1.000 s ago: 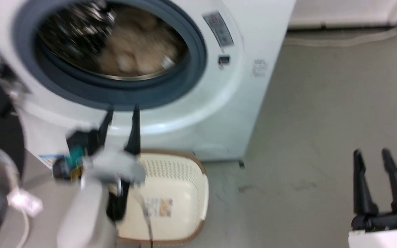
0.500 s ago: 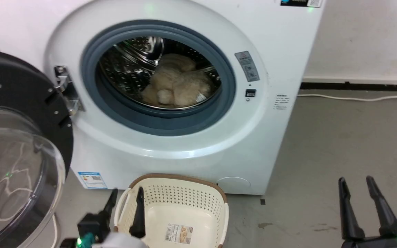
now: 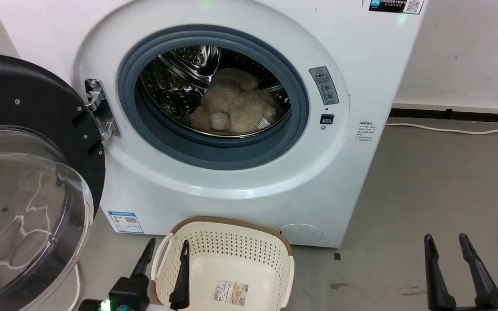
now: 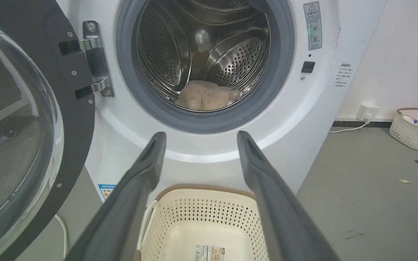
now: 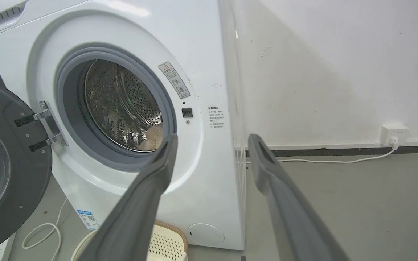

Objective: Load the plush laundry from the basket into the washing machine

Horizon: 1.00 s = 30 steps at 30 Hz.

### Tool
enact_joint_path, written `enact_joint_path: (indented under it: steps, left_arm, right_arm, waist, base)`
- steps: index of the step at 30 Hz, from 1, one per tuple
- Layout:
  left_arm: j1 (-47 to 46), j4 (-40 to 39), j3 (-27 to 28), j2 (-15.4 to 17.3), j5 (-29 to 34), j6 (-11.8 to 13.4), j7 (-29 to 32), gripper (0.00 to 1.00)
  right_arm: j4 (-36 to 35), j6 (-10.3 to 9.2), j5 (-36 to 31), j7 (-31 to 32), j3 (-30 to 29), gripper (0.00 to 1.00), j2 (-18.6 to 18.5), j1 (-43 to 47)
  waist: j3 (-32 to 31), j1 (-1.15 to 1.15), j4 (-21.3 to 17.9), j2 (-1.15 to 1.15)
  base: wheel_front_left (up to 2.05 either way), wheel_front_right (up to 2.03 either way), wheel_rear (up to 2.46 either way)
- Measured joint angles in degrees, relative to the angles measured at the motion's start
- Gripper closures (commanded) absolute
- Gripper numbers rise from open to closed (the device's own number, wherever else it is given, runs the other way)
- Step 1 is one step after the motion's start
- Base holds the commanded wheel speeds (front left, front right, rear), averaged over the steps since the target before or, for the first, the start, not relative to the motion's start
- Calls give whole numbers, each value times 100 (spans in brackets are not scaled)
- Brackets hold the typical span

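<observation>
The beige shaggy plush laundry (image 3: 234, 106) lies at the bottom of the steel drum of the white washing machine (image 3: 361, 65), also seen as plush laundry (image 4: 205, 96) through the port. The machine's black-framed domed door (image 3: 24, 181) hangs open at the left. On the floor before the machine stands the cream basket (image 3: 227, 270), holding just its label sticker. My left gripper (image 3: 167, 248) is open over the basket's left rim, nothing between its fingers. My right gripper (image 3: 445, 239) is open above bare floor at the lower right, well away from the basket.
A white cable (image 3: 456, 128) runs along the wall's foot right of the machine to a socket (image 5: 394, 132). Another white perforated basket (image 4: 414, 127) with items stands by the far wall. Loose cord (image 5: 45, 232) lies under the open door. Grey floor (image 3: 439, 185) spreads to the right.
The head camera has risen and steadied, showing more of the machine. My left gripper has moved at about the same height to the basket's left rim. The right gripper keeps its place.
</observation>
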Motion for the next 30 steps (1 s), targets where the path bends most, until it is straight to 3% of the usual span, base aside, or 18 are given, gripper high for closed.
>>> enact_joint_path:
  steps: [11,12,30]
  left_arm:
    - [-1,96,52,-2,110,-137,0,0]
    - [-1,96,52,-2,112,-153,2,100]
    - [-3,31,105,-3,120,-158,149,100]
  right_arm:
    - [54,0,-49,0,15,0,16,-5]
    - [54,0,-49,1,21,100,16,-5]
    - [90,0,-133,145,41,100,15,-25]
  waist:
    - [52,0,-35,0]
    - [57,0,-34,0]
    - [68,1,-42,0]
  base:
    - [0,0,0]
    - [0,0,0]
    - [0,0,0]
